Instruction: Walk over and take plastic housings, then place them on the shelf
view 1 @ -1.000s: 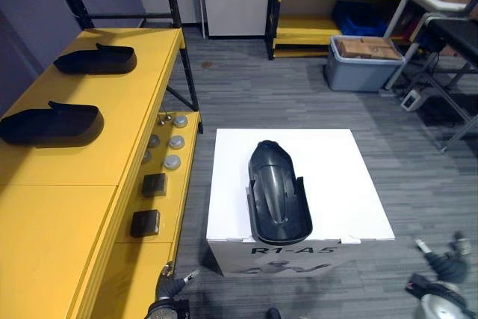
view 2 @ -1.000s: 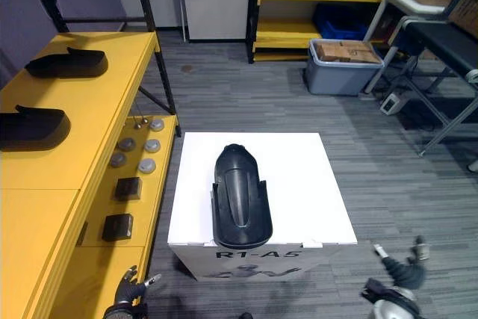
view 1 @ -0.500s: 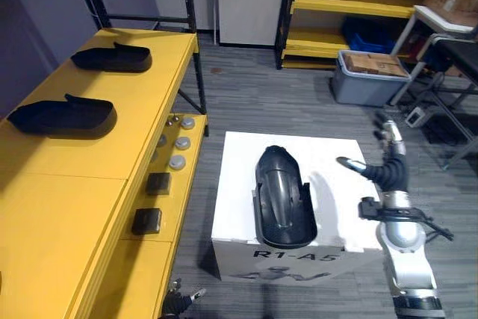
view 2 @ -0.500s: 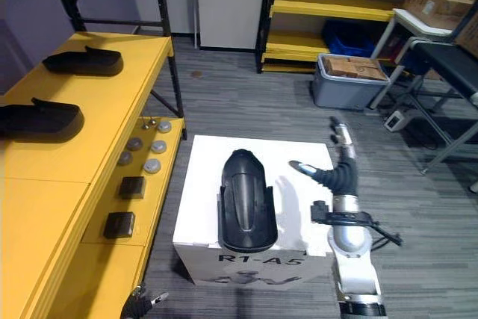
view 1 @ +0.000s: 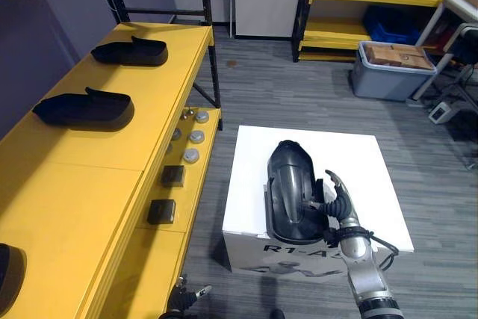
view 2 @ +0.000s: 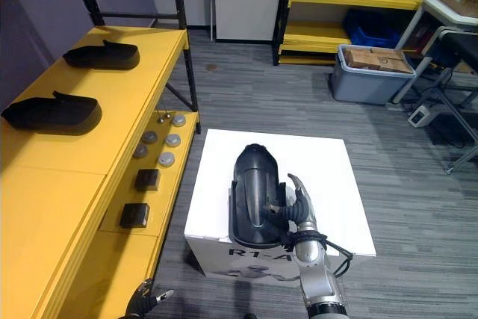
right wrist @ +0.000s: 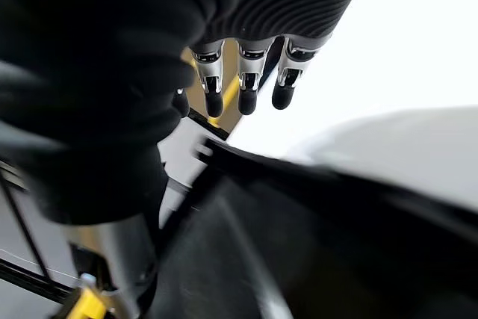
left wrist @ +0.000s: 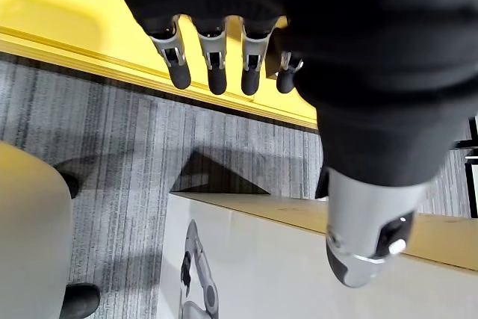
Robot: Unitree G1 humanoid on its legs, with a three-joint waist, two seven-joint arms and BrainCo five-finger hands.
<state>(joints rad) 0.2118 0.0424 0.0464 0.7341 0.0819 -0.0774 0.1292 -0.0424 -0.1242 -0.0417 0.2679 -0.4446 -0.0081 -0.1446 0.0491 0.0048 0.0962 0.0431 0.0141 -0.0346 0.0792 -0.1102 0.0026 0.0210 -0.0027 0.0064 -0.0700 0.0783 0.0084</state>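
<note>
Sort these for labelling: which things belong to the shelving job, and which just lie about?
Job: black plastic housing on white box; yellow shelf bearing three black housings; right hand; left hand.
Lying about: grey tote of cardboard boxes; silver discs; black blocks.

nearest shelf housing (view 1: 6,283) cut by edge | box housing (right wrist: 314,222) blurred

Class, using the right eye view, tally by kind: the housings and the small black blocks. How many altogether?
Housings: 3
Blocks: 2
Total: 5
</note>
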